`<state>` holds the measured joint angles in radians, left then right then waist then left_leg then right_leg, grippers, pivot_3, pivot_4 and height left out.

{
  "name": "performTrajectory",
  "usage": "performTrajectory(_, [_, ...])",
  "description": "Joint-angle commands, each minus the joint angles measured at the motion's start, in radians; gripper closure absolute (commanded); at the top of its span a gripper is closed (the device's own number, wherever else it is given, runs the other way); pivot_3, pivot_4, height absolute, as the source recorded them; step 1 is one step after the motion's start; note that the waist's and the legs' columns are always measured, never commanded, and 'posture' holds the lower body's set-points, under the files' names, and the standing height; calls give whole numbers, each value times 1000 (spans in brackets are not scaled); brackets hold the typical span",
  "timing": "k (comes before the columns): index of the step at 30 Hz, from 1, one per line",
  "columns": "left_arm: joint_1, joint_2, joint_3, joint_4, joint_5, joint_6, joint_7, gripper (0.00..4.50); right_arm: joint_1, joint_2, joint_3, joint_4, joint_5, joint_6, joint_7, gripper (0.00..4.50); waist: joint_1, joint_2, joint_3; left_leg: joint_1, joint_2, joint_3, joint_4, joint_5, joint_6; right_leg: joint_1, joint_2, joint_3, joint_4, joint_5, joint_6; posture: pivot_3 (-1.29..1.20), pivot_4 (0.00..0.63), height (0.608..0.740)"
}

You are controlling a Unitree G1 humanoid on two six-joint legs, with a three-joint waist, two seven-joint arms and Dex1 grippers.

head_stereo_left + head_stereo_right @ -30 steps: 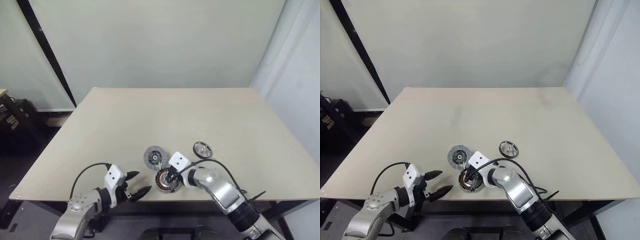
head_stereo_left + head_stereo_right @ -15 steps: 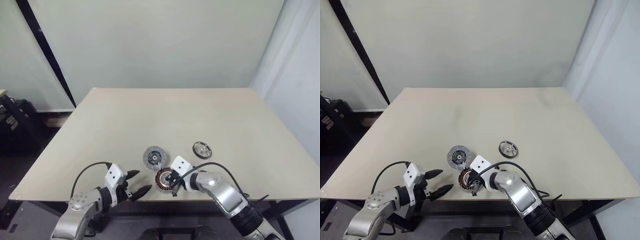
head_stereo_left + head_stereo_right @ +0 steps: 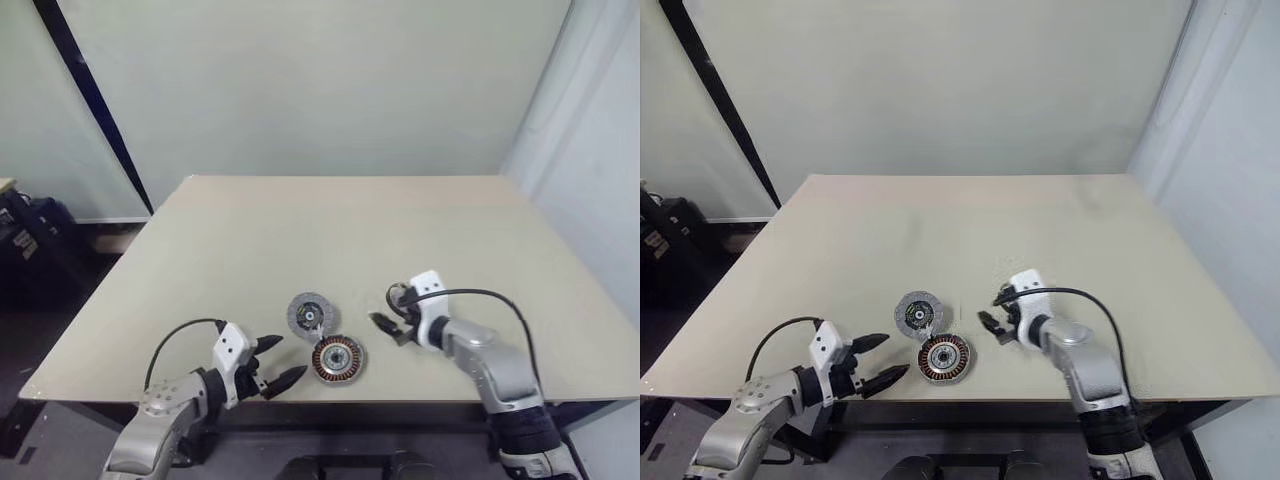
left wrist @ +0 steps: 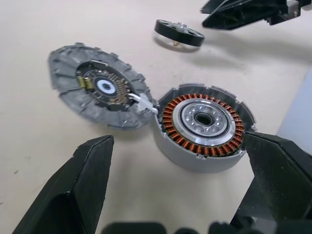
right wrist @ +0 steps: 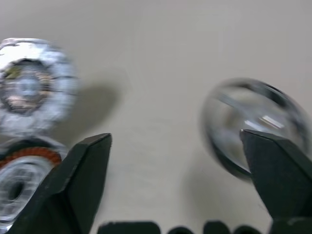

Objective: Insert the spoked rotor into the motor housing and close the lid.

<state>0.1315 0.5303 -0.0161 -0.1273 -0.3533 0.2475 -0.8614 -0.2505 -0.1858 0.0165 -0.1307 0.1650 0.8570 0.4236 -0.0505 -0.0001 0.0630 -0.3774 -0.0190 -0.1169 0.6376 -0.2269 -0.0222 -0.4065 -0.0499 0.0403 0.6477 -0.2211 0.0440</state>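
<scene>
On the beige worktop [image 3: 330, 240], the round copper-wound motor housing [image 3: 337, 359] sits near the front edge, the grey radial lid [image 3: 311, 312] touching it. The right hand [image 3: 392, 316], now wide open and empty, has left the housing for the silvery spoked rotor [image 5: 253, 127]. Left hand [image 3: 272, 361] gapes empty.
</scene>
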Motion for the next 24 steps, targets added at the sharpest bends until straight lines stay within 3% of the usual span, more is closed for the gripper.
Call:
performTrajectory(1, [-27, 0, 0, -24, -6, -15, -13, 0, -8, 70, -146, -13, 82, 55, -89, 20, 1, 0, 0, 0, 0, 0, 0, 0, 0, 0, 0, 0, 0, 0, 0, 0, 0, 740])
performTrajectory(7, [-64, -5, -14, -13, -7, -9, -27, 0, -71, 220, -410, 51, 219, 251, -251, 20, 1, 1, 0, 0, 0, 0, 0, 0, 0, 0, 0, 1, 3, 0, 0, 0, 0, 740])
performTrajectory(15, [-86, -8, -24, -1, -1, -10, -44, 0, -200, 321, -663, 218, 395, 274, -371, 20, 0, 4, 0, 1, 0, 0, 1, 0, 0, -1, 0, 1, 6, 0, 0, 0, 0, 740])
performTrajectory(24, [-69, 3, -17, -28, -6, -4, -34, 0, -260, 344, -721, 353, 486, 208, -456, 20, -1, 5, 0, 1, -1, 0, 0, 0, 1, -2, 0, 1, 6, 0, 0, 0, 0, 740])
